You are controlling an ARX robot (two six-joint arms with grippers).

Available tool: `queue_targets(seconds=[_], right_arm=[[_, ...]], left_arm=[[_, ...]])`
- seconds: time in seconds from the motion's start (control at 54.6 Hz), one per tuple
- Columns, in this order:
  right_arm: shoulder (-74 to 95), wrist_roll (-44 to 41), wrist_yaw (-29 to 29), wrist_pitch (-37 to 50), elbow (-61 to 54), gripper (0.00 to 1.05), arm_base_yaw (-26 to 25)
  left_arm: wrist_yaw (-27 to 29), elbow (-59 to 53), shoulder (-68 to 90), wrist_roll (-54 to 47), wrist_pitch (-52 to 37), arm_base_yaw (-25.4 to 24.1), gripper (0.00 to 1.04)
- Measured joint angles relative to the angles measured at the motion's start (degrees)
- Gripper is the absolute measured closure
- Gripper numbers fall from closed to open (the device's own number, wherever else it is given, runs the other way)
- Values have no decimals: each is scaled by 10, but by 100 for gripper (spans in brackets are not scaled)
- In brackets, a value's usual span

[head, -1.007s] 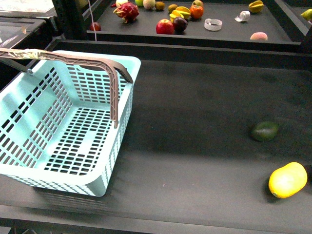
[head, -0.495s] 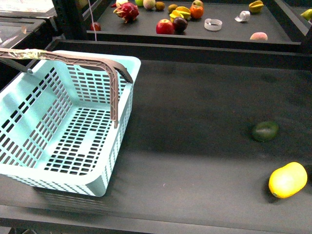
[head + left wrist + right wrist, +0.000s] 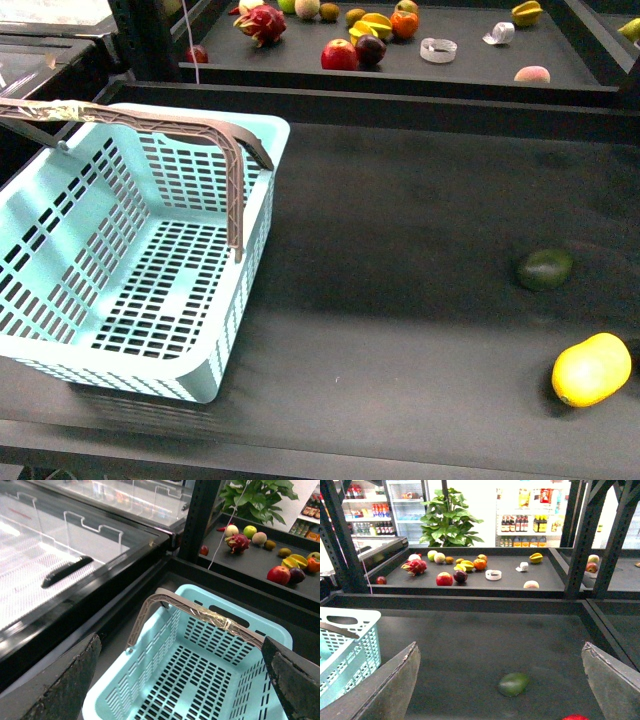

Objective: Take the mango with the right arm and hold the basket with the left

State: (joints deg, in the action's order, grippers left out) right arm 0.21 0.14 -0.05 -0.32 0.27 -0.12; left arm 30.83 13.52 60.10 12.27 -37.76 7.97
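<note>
The yellow mango [image 3: 590, 369] lies at the near right of the dark shelf, close to its right edge. It does not show in the right wrist view. The pale turquoise basket [image 3: 130, 270] stands at the near left with its grey-brown handles [image 3: 150, 122] raised, and nothing lies in it. My left gripper [image 3: 180, 645] hangs open short of the basket [image 3: 200, 680], which lies ahead of its fingers. My right gripper [image 3: 500, 647] is open above the shelf, and a dark green fruit [image 3: 513, 684] lies ahead of its fingers [image 3: 612, 682]. Neither arm appears in the front view.
The dark green fruit [image 3: 545, 268] lies just behind the mango. A raised shelf edge [image 3: 400, 100] separates a back tray holding several fruits, such as a red apple [image 3: 339, 54]. A glass-lidded freezer [image 3: 60, 565] stands beside the basket. Black frame posts [image 3: 580, 535] rise at the right.
</note>
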Motion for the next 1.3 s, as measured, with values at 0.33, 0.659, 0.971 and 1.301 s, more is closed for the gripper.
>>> queue_targets(seconds=[0.33, 0.659, 0.971, 1.301], right_arm=[[0, 0, 0, 0, 0, 8, 0], [0, 0, 0, 0, 0, 8, 0], [0, 0, 0, 0, 0, 8, 0], [0, 0, 0, 0, 0, 8, 0]], left_arm=[[-78, 170, 281, 230, -6, 12, 8], [-147, 328, 483, 452, 13, 23, 8], [-176, 448, 600, 527, 21, 0, 8], [-188, 500, 639, 548, 33, -3, 45]])
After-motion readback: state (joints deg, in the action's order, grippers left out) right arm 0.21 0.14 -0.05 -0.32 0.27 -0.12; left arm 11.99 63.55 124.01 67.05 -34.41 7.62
